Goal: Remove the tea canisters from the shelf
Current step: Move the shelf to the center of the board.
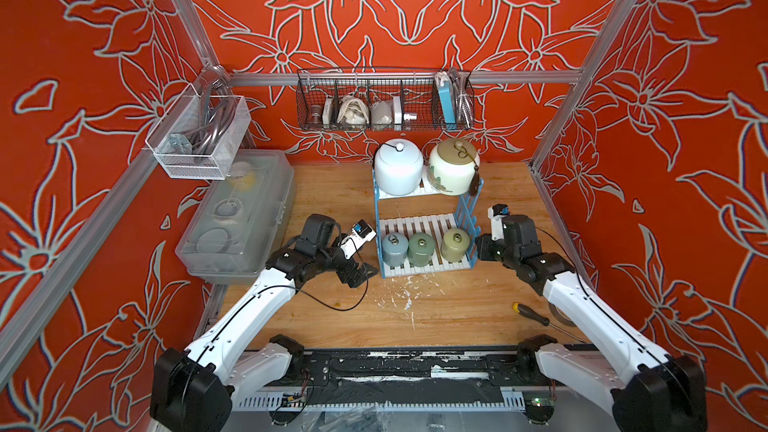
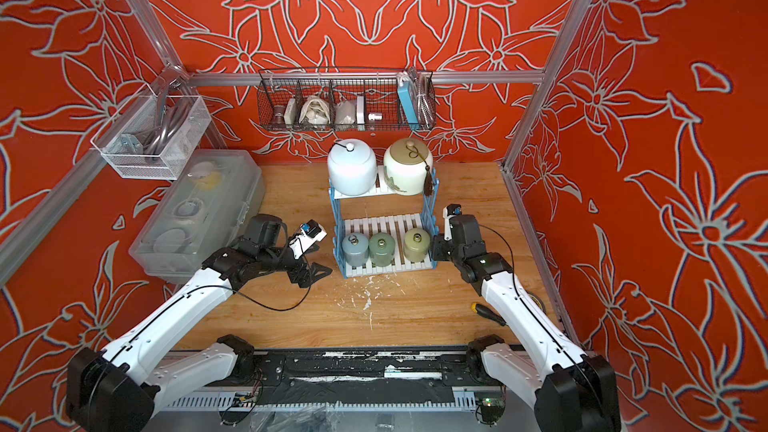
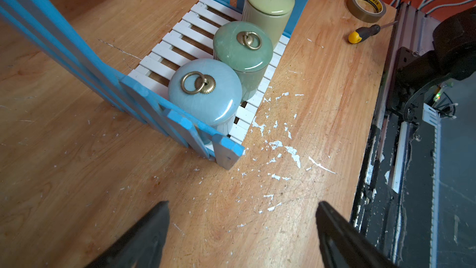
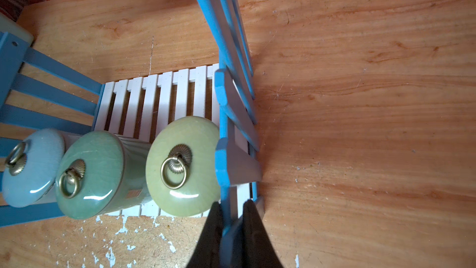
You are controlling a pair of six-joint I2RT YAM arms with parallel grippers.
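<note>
**Top and wrist views, start of the unloading.**

- Showed the worktop [image 1: 415,317] across the lower middle of the frame in both top views.
- Found the shelf [image 1: 419,224] at centre frame with all five tea canisters on it.
  - Upper tier, above centre, side by side: the pale-blue-white canister [image 1: 399,172] and the cream canister [image 1: 453,170].
  - Lower tier, in a row along the front: the grey-blue canister [image 1: 394,249], the green canister [image 1: 421,248] and the olive canister [image 1: 455,244].
- Caught the right hand [image 4: 232,203] clamped narrow on a blue picket of the shelf's side, just beside the olive canister.
- Caught the left hand [image 3: 242,203] spread wide and empty over bare wood, near the shelf's front corner by the grey-blue canister.
- Judged the step as taking hold of the shelf with both hands to shift it.
- Advised a firm hold on the picket, a left-hand grasp on the shelf's left side, and a shift back with the canisters still on it.
- Noted black printing on the yellow label of the tape roll [image 3: 360,12], too small to read.
- Found no brand on the screwdriver [image 3: 363,33].
</note>
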